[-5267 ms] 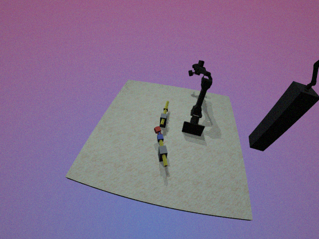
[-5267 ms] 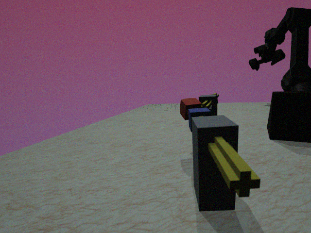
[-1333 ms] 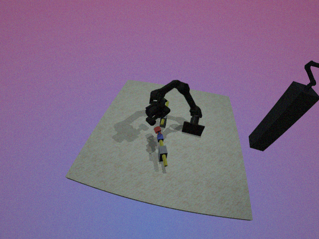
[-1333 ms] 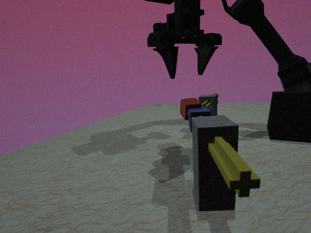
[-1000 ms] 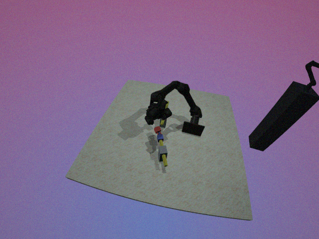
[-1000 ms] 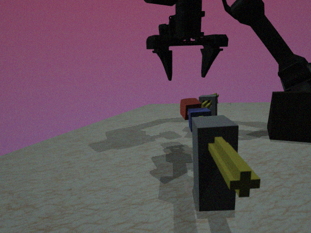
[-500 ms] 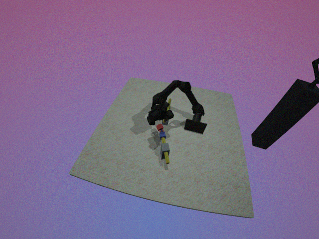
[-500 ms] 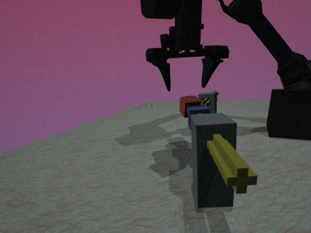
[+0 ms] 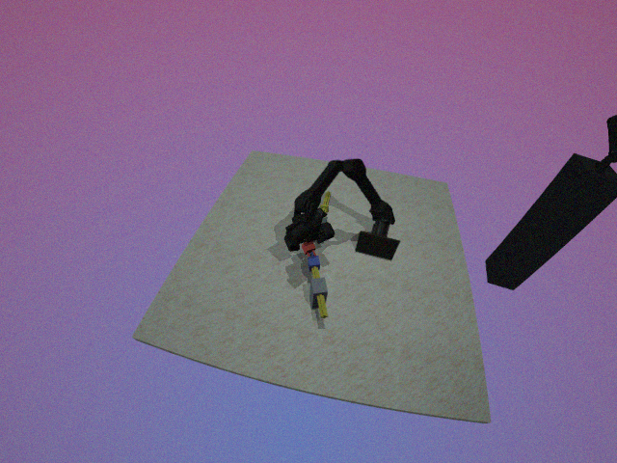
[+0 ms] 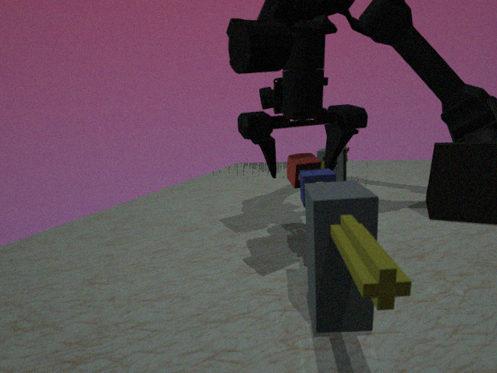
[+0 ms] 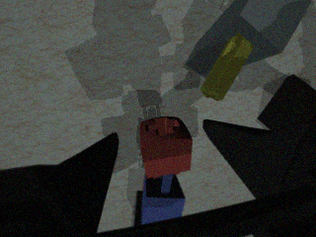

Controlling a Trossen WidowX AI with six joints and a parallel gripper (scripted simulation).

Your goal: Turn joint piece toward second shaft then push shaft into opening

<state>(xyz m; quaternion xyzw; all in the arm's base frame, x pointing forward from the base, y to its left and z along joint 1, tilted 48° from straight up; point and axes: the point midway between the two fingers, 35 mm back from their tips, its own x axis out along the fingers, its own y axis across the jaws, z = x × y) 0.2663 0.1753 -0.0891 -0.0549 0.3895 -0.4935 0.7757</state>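
The red joint piece (image 9: 308, 247) (image 10: 294, 172) (image 11: 165, 148) is hinged to a blue piece (image 9: 313, 262) (image 11: 163, 209) on the first yellow shaft (image 9: 322, 306) (image 10: 371, 260). This shaft passes through the first grey block (image 9: 319, 287) (image 10: 328, 280). The second yellow shaft (image 9: 326, 202) (image 11: 227, 69) sticks out of the second grey block (image 11: 269, 30) at an angle, its near end apart from the red piece. In the wrist view the red piece's open end faces the top of the view, not along that shaft. My gripper (image 10: 302, 172) (image 11: 161, 129) is open, fingers on either side of the red piece, with gaps.
The arm's base (image 9: 377, 245) (image 10: 461, 183) stands to the right of the joint assembly. The pale tabletop (image 9: 224, 318) carries both blocks. A dark long box (image 9: 548, 224) hangs at the far right of the top view, beyond the table edge.
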